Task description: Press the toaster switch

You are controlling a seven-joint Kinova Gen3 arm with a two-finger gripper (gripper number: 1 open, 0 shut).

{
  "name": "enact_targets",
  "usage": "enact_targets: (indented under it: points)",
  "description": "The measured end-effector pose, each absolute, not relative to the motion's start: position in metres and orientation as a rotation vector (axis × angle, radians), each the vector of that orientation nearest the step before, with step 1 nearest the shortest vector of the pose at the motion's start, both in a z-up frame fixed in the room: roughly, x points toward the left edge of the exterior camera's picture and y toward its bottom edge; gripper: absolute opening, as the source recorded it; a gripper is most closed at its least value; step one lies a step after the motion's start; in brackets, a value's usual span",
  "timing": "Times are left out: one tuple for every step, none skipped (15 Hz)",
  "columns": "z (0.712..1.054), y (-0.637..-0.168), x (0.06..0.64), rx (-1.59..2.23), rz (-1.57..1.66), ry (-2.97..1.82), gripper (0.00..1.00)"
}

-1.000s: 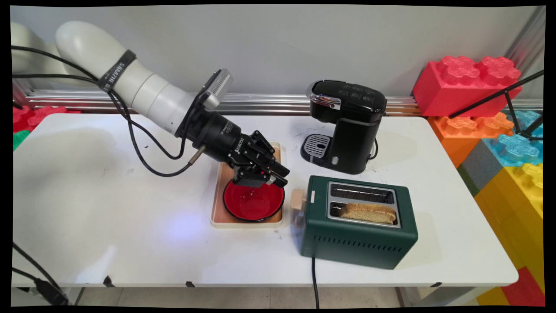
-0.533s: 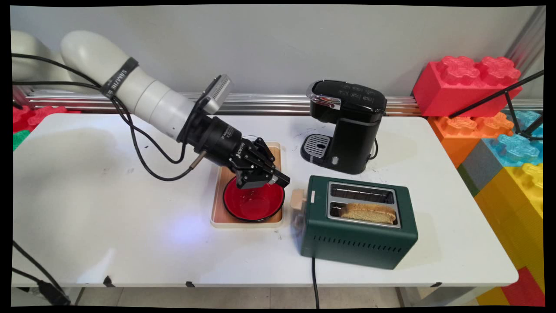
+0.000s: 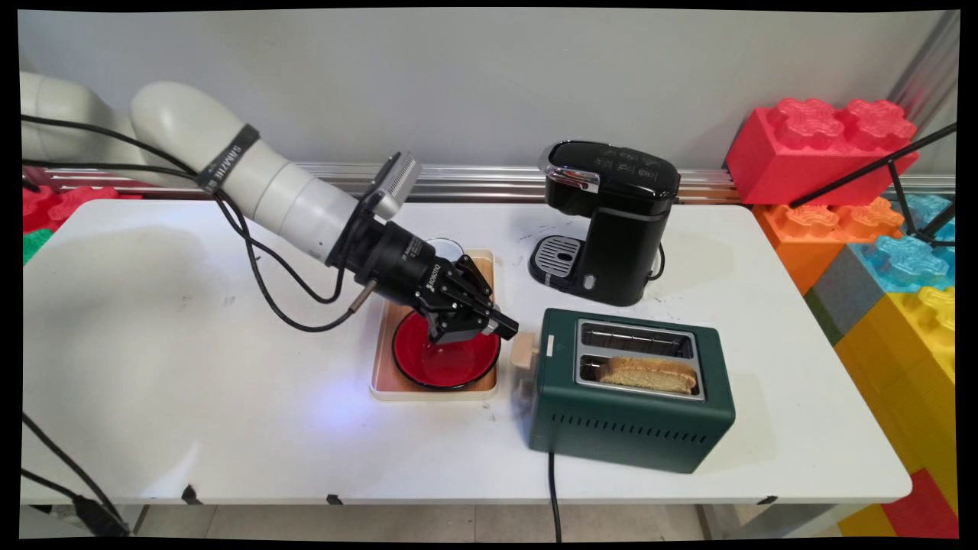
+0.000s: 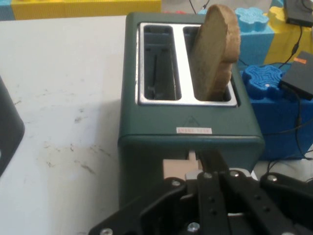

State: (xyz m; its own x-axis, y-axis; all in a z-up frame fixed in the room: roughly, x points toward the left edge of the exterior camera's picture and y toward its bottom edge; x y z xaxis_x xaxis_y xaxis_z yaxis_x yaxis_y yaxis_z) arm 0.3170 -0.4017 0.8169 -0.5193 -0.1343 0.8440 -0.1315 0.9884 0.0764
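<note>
A dark green two-slot toaster [image 3: 634,428] stands on the white table, with a slice of bread [image 3: 648,374] sticking up from its near slot. Its beige lever [image 3: 523,353] juts from the left end. My gripper [image 3: 506,330] is shut and holds nothing, its tips just above and left of that lever, over the right rim of a red bowl [image 3: 447,365]. In the hand view the gripper [image 4: 208,160] points at the toaster's end [image 4: 190,142], right above the lever [image 4: 177,170]. The bread [image 4: 215,54] stands in the right slot there.
The red bowl sits in a wooden tray [image 3: 384,382]; a white cup [image 3: 449,246] stands at the tray's far end, partly behind the hand. A black coffee machine [image 3: 611,221] stands behind the toaster. Big coloured blocks [image 3: 821,149] are stacked to the right of the table.
The hand has moved right and slightly down, from above the bowl's far rim to close beside the toaster's lever. The white cup behind it now shows.
</note>
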Motion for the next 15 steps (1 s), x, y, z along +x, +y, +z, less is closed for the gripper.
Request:
enact_targets:
  points:
    - [0.814, -0.402, 0.316, 0.188, -0.003, -2.122, 0.0]
    - [0.811, -0.402, 0.315, 0.19, -0.001, -2.121, 0.0]
    - [0.809, -0.402, 0.314, 0.191, 0.0, -2.12, 0.0]
    - [0.808, -0.402, 0.313, 0.192, 0.001, -2.118, 0.0]
    - [0.806, -0.403, 0.312, 0.193, 0.003, -2.116, 0.0]
    - [0.804, -0.403, 0.311, 0.195, 0.004, -2.115, 0.0]
    - [0.803, -0.403, 0.31, 0.198, 0.006, -2.112, 0.0]
    - [0.801, -0.404, 0.308, 0.2, 0.008, -2.11, 0.0]
    - [0.799, -0.404, 0.307, 0.204, 0.01, -2.108, 0.0]
    - [0.798, -0.405, 0.306, 0.206, 0.012, -2.107, 0.0]
    - [0.796, -0.405, 0.305, 0.21, 0.013, -2.106, 0.0]
    - [0.794, -0.405, 0.304, 0.213, 0.014, -2.105, 0.0]
    - [0.792, -0.406, 0.303, 0.216, 0.016, -2.105, 0.0]
    - [0.791, -0.406, 0.302, 0.218, 0.016, -2.105, 0.0]
    - [0.789, -0.407, 0.301, 0.22, 0.016, -2.106, 0.0]
